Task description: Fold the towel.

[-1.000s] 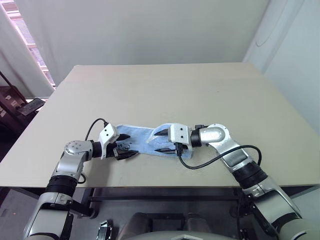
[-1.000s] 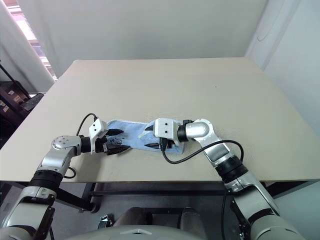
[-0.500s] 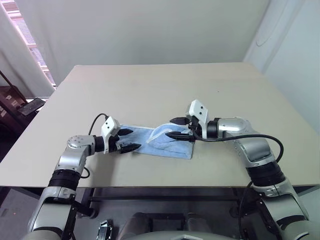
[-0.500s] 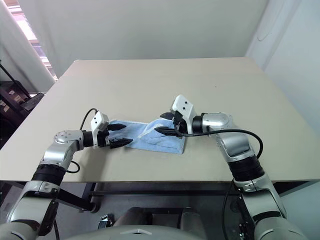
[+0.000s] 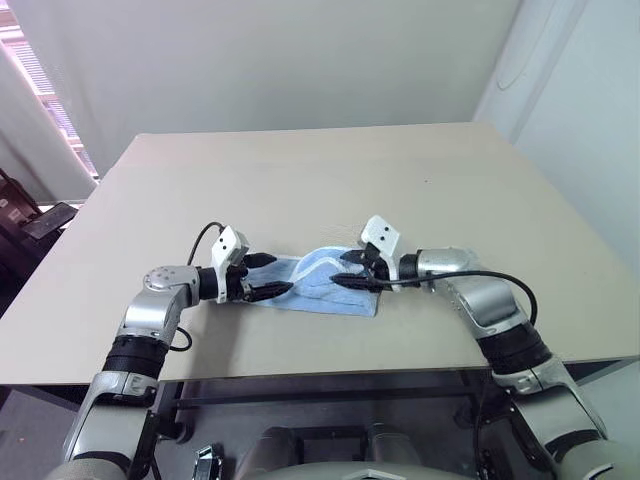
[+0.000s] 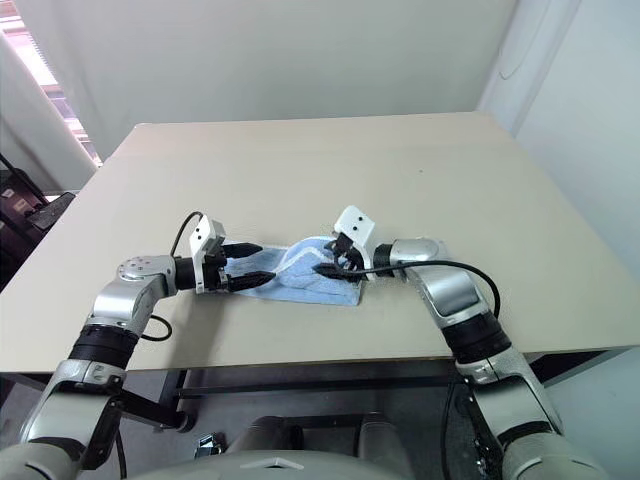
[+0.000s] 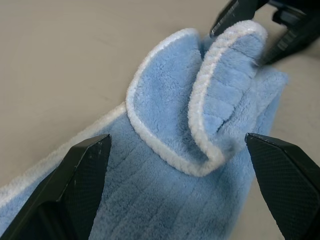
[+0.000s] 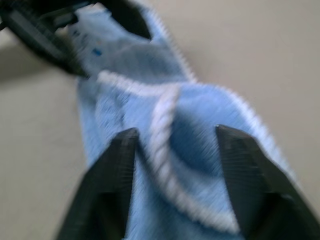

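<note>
The light-blue towel [image 5: 312,290] with white edging lies crumpled lengthwise near the table's front edge. A loop of it stands up in the middle [image 7: 227,95]. My left gripper [image 5: 268,275] is open at the towel's left end, its fingers [image 7: 75,185] spread wide over the cloth with nothing between them. My right gripper [image 5: 346,270] points in from the right. Its fingers [image 8: 117,180] are apart, one on each side of the raised loop [image 8: 165,125]. From the left wrist view they [image 7: 235,12] sit close against the loop's far end.
The beige table [image 5: 330,180] stretches far behind the towel, and its front edge [image 5: 330,365] runs just below both arms. A black cable [image 5: 490,275] hangs along my right forearm. Dark furniture [image 5: 35,225] stands off the table's left side.
The right gripper has rolled over and drawn right, and its fingers have narrowed around a towel fold that now stands up. The left gripper has lifted slightly. The camera has shifted.
</note>
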Controlling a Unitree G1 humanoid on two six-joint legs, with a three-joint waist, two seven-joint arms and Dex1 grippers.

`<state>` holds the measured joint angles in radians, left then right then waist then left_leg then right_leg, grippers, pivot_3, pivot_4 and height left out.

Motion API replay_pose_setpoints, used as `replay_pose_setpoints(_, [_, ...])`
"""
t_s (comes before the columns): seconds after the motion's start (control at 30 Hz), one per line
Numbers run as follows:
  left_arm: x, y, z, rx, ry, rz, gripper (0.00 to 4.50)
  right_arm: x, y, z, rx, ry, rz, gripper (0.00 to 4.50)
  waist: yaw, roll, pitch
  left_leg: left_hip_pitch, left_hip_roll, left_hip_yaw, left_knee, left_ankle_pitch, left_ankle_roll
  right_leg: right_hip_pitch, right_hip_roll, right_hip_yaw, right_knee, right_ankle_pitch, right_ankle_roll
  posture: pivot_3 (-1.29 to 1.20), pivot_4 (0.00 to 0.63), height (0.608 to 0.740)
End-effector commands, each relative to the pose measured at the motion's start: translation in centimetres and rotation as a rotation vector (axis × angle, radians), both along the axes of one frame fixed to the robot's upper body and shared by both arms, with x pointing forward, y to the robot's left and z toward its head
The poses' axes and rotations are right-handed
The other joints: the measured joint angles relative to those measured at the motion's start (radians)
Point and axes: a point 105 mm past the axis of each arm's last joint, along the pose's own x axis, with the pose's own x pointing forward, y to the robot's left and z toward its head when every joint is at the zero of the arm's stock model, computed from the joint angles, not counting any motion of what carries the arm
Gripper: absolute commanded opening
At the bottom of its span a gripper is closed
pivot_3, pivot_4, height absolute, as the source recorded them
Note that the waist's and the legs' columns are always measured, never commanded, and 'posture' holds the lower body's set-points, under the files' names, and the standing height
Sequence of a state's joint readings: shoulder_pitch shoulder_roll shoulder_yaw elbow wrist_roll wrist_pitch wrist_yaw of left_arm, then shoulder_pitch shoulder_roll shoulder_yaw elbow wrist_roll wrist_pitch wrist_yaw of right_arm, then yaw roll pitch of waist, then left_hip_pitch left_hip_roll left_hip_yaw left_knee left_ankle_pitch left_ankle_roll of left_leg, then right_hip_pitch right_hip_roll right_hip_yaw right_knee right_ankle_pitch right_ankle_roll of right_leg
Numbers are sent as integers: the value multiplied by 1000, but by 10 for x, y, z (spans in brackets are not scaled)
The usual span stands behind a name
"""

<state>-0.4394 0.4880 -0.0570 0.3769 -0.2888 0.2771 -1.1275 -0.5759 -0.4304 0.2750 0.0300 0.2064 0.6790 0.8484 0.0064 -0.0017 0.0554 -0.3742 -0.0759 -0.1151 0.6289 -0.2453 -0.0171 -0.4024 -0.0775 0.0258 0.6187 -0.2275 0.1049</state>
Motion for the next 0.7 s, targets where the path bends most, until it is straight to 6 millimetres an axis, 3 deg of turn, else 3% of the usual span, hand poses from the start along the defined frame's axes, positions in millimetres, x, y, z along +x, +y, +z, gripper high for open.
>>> replay_pose_setpoints(0.03, [0, 4, 10, 6, -46, 9, 4500, 6, 5, 16, 27, -59, 6, 1208, 0, 0, 0, 0, 0, 0, 0, 0, 0, 0, 0, 0, 0, 0, 0, 0, 0, 740])
replay_pose_setpoints(0.13, [-2, 7, 7, 24, -51, 14, 4500, 5, 8, 15, 6, -89, 34, 73, 2, 0, 0, 0, 0, 0, 0, 0, 0, 0, 0, 0, 0, 0, 0, 0, 0, 740])
replay_pose_setpoints(0.4, [-2, 10, 7, 27, -55, 31, 4500, 8, 33, 16, 3, -250, 130, 23, -4, 0, 0, 0, 0, 0, 0, 0, 0, 0, 0, 0, 0, 0, 0, 0, 0, 740])
replay_pose_setpoints(0.57, [-3, 11, 6, 33, -60, 33, 4500, 19, 40, 4, -63, -323, 109, 23, -17, 0, 0, 0, 0, 0, 0, 0, -1, 0, 0, 0, 1, 1, 1, 0, 0, 740])
replay_pose_setpoints(0.7, [-4, 12, 5, 37, -60, 35, 4500, 20, 48, 8, -12, -325, 79, 23, -21, 0, 0, 0, 0, 0, 0, 1, -1, -1, 0, 0, 2, 1, 1, 0, 0, 740])
